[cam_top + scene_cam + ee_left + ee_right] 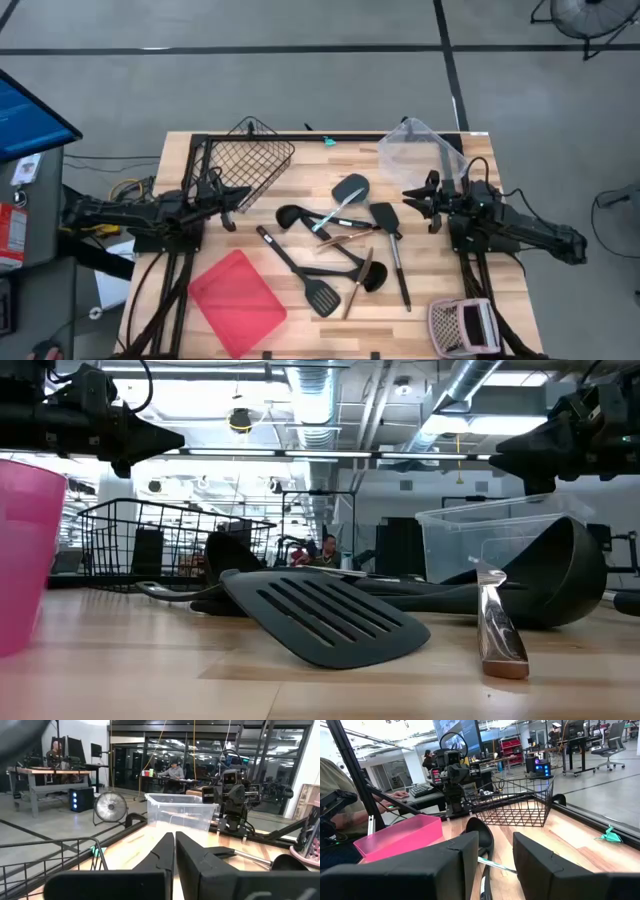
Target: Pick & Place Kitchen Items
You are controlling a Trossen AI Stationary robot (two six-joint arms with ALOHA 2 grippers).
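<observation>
High view takes in the whole table [210, 150]: a black wire basket [248, 157] by the far left corner, a clear tub [415, 150] by the far right corner, a red tray [237, 301] at the near left, and the utensils [335, 250] piled in the middle, overlapping, none lifted. The left gripper [232, 203] hangs off the left edge with its fingers pressed shut and nothing between them; the right gripper [418, 197] hangs off the right edge, fingers partly apart and empty. The likely trouble is the tangle: closing on one handle could drag or flick a neighbour lying across it, and the slim cutlery [340, 242] could slip from the fingers. Low view alone shows the slotted turner [325, 615] resting tilted on its edge; the right wrist view shows a person seated behind the far arm
</observation>
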